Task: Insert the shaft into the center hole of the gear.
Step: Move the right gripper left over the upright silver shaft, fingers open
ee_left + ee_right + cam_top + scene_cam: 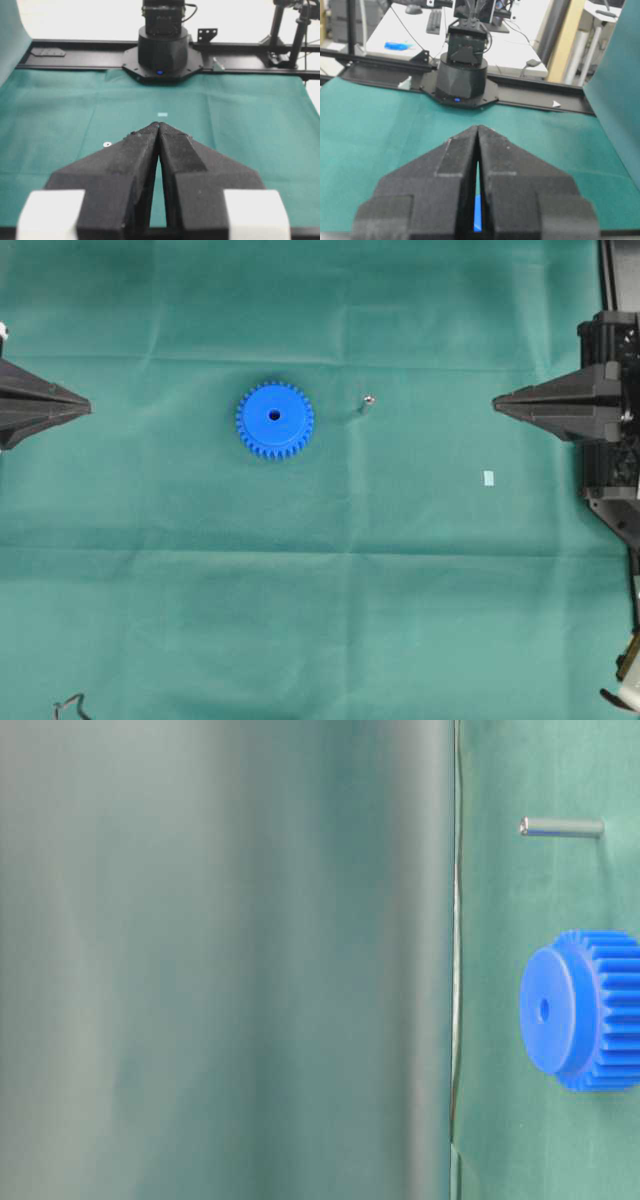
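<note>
the bright blue round plastic gear (274,419) lies flat on the green-clothed worktop (300,620) left of centre, its small dark center hole (274,415) facing up and open to a drop-in from above. the tiny silvery-grey metal shaft (366,402) stands on end just right of it, apart, easy to pinch. the left hand (85,407) and right hand (497,401) wait at opposite edges, both pressed closed and empty, well apart from the parts.

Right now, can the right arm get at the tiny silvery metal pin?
Probably yes: only bare green cloth lies between the shut right gripper and the tiny silvery metal pin; the blue gear sits beyond it.
</note>
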Available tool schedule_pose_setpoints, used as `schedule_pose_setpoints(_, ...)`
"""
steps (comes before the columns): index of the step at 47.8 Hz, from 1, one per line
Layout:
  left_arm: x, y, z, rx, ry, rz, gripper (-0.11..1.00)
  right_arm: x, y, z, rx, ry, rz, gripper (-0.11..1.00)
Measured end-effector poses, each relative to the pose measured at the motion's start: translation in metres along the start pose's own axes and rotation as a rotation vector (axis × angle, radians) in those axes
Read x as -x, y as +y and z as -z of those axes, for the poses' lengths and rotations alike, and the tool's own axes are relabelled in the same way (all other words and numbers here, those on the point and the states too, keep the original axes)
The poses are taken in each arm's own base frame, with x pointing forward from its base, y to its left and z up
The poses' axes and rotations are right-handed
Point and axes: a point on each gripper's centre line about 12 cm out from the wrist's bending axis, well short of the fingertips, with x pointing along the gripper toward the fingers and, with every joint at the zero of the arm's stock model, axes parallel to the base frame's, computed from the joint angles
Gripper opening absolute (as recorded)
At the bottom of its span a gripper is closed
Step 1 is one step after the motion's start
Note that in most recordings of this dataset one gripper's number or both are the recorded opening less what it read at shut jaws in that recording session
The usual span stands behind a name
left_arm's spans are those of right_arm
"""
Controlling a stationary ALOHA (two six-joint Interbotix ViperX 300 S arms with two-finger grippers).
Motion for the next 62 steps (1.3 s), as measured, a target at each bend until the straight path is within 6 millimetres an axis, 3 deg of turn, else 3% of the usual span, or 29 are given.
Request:
schedule_pose_setpoints(14,-0.001,0.0,-0.008,0.023,0.002,0.002,0.0,-0.003,-0.003,-0.002,-0.002,0.038,0.014,0.02)
schedule_pose_setpoints(25,-0.001,0.0,-0.006,0.023,0.022,0.002,0.0,-0.019,-0.016,0.002,-0.002,0.102,0.075,0.04)
schedule_pose_setpoints(31,-0.001,0.0,-0.006,0.025,0.022,0.002,0.0,-0.032,-0.025,0.006,-0.005,0.14,0.108,0.28)
schedule_pose_setpoints(38,-0.001,0.0,-0.005,0.025,0.032,0.002,0.0,-0.049,-0.032,0.02,-0.009,0.197,0.131,0.74)
schedule_pose_setpoints(42,-0.001,0.0,-0.004,0.025,0.034,0.002,0.0,-0.059,-0.037,0.033,-0.017,0.241,0.145,0.91)
schedule_pose_setpoints(62,-0.001,0.0,-0.003,0.023,0.041,0.001,0.0,-0.095,-0.066,0.114,-0.091,0.481,0.242,0.87)
